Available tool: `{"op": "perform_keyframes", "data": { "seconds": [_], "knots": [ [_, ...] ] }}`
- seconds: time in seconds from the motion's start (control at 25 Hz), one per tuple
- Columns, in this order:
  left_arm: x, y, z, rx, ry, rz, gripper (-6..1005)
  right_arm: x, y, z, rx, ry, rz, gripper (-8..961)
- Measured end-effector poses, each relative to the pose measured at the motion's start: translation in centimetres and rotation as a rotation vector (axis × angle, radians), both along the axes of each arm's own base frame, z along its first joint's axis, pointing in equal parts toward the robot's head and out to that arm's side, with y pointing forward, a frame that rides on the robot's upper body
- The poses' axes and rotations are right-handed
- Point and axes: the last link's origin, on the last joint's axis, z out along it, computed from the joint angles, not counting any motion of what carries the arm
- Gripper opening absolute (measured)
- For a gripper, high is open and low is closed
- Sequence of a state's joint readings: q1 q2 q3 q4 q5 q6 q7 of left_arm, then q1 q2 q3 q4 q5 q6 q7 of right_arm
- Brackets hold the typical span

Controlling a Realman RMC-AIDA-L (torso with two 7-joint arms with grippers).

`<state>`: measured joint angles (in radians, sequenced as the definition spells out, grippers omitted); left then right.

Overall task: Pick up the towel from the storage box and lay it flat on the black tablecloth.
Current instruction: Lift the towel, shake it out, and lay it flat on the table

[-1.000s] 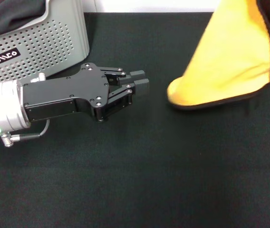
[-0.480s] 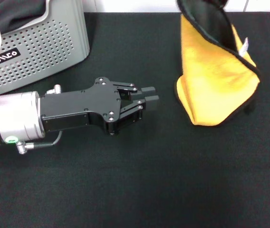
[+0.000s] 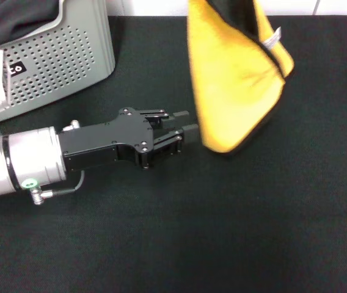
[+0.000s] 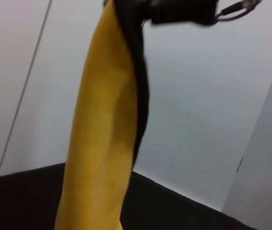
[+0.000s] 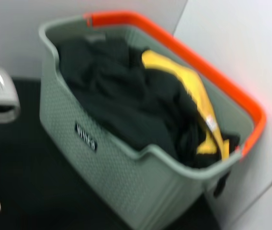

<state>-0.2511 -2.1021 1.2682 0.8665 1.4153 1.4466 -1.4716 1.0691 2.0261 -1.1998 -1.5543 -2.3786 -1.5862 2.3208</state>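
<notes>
Since the earlier head pictures the hanging towel (image 3: 234,79) has swung across the cloth toward the robot's left, from the far right edge to just past centre, and the left gripper (image 3: 184,124) has mostly just sunk a little; the gap between them, once wide, is all but gone.

Head view: the towel hangs in a tall fold, yellow face outward, its long axis running top to bottom, white tag near the upper edge; its lowest corner dangles just over the black tablecloth (image 3: 222,232); the left gripper lies low and level, fingers pointing at that lower corner, tips close together with only a slim gap, holding nothing; the towel lies directly ahead of it, just beside the tips, so this arm is plainly the nearer one for catching the free corner; the storage box (image 3: 69,61) stands well behind, at the left rear.

Left wrist view: the towel (image 4: 102,143) drops as a long vertical strip, dark edging down one side; at its top a dark fitting, most likely the right gripper (image 4: 174,9), pinches the upper corner, though its fingers are not clear enough to be sure.

Right wrist view: the storage box (image 5: 126,177) holds dark fabric (image 5: 121,105) with another yellow piece (image 5: 193,100) folded in.
</notes>
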Motion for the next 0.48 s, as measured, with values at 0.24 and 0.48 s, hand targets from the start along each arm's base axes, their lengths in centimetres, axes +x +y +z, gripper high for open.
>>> {"op": "perform_keyframes", "data": {
  "seconds": [0.24, 0.48],
  "knots": [
    [-0.4, 0.0, -0.7, 0.003, -0.01, 0.001, 350, 0.7, -0.4, 2.7, 0.057, 0.167, 0.027, 10],
    [-0.6, 0.0, -0.5, 0.021, -0.04, 0.015, 425, 3.1, -1.2, 5.7, 0.113, 0.283, 0.034, 14]
  ]
}}
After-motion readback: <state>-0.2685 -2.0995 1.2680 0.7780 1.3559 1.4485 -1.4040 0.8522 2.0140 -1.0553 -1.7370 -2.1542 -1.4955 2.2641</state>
